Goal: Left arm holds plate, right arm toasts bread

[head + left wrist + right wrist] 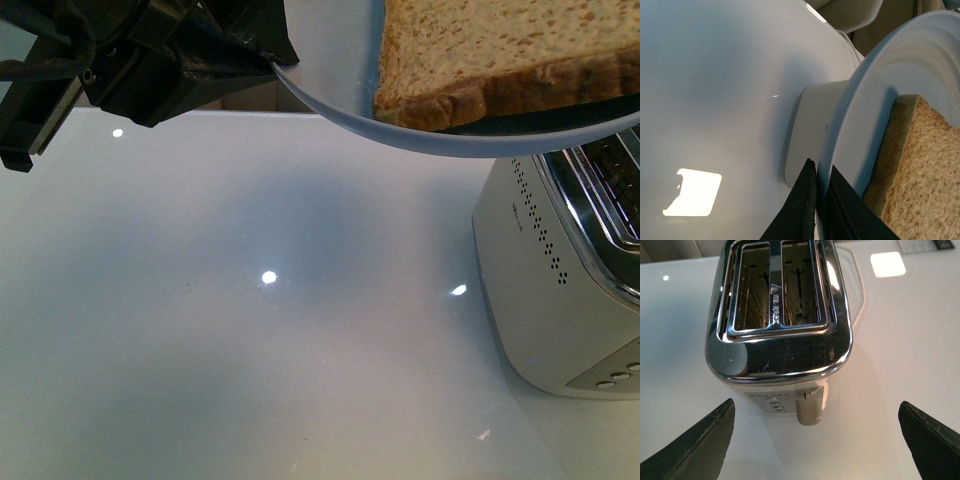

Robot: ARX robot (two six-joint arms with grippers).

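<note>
Glossy white table point(250, 350), light glints point(268, 277), left jaws pinching plate point(920, 60), right jaws apart

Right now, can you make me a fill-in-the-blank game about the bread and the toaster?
The plate carries one slice of ____.
The toaster has ____ slots, both empty.
The right gripper is ____, holding nothing.
The left gripper pinches the plate's ____.
Missing words: bread, two, open, rim.
</note>
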